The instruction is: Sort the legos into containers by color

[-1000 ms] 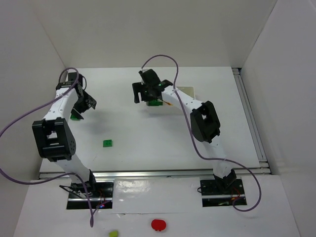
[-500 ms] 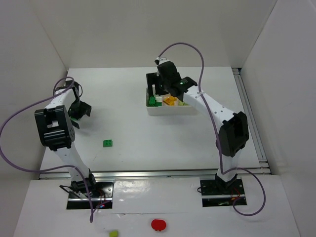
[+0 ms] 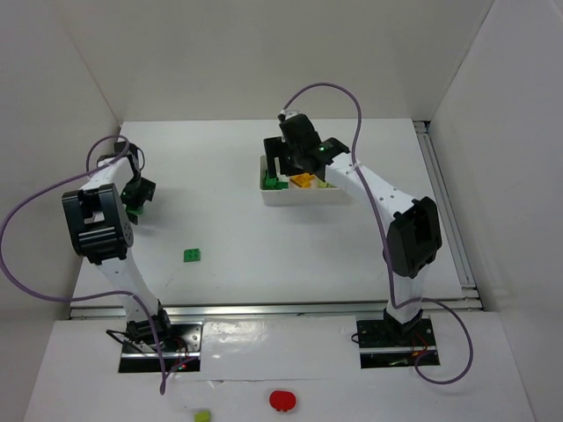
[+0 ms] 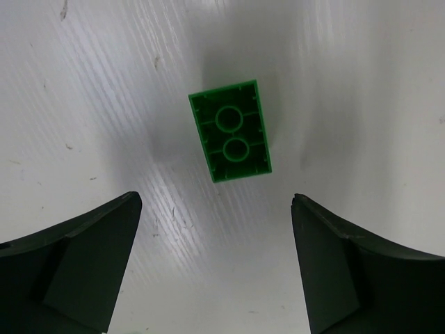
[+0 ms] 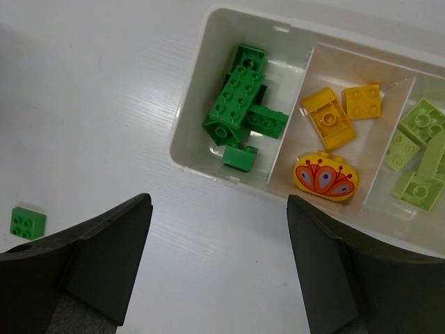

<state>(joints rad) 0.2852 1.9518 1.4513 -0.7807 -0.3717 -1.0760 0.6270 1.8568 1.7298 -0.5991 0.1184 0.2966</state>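
**Loose green pieces waited on the bench (image 3: 264, 272); the tray (image 3: 303, 199) stood at the far side.**

Nearest to us, a dark green brick (image 3: 193, 255) lay alone on the bench. Further back on the left, the left fingers (image 4: 76, 257) were spread and empty over a second green brick (image 4: 230, 131). It lay hollow side up between them, untouched. We judged it light, rigid and smooth-walled, apt to slip from a corner hold. It seemed best pinched across its narrow width, on the two long flat sides, which nearly faced the fingers. Farthest, the right fingers (image 5: 90, 257) hung spread and empty above the tray. Its left compartment held piled dark green bricks (image 5: 240, 90). The middle held yellow bricks (image 5: 327, 117) and an oval patterned piece (image 5: 325, 175). The right held pale yellow-green bricks (image 5: 417, 122).
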